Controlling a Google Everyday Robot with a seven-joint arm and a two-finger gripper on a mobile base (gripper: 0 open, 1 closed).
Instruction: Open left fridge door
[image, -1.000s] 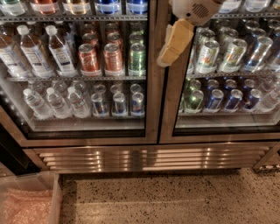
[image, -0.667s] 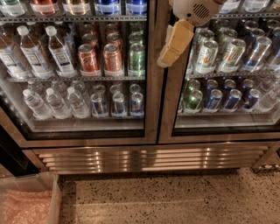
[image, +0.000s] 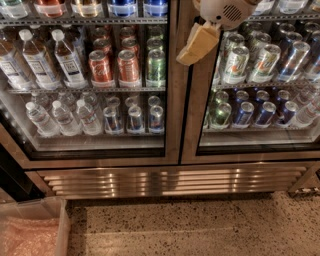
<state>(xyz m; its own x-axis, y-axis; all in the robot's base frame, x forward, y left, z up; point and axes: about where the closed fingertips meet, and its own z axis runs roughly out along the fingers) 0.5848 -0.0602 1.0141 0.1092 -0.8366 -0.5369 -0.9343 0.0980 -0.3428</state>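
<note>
The fridge (image: 170, 181) fills the view, with wire shelves of bottles and cans behind two glass doors. The left fridge door (image: 172, 125) is a glass pane in a steel frame with black trim, and it lies flush with the right door (image: 192, 125). My gripper (image: 194, 47) hangs from a white wrist at the top centre. It is in front of the seam where the two door frames meet, at the height of the upper can shelf. I cannot tell whether it touches the frame.
A louvred steel grille (image: 170, 187) runs along the fridge's base. A clear plastic bin (image: 30, 230) stands on the speckled floor (image: 200, 225) at the bottom left. A dark gap (image: 10, 175) lies to the left of the fridge.
</note>
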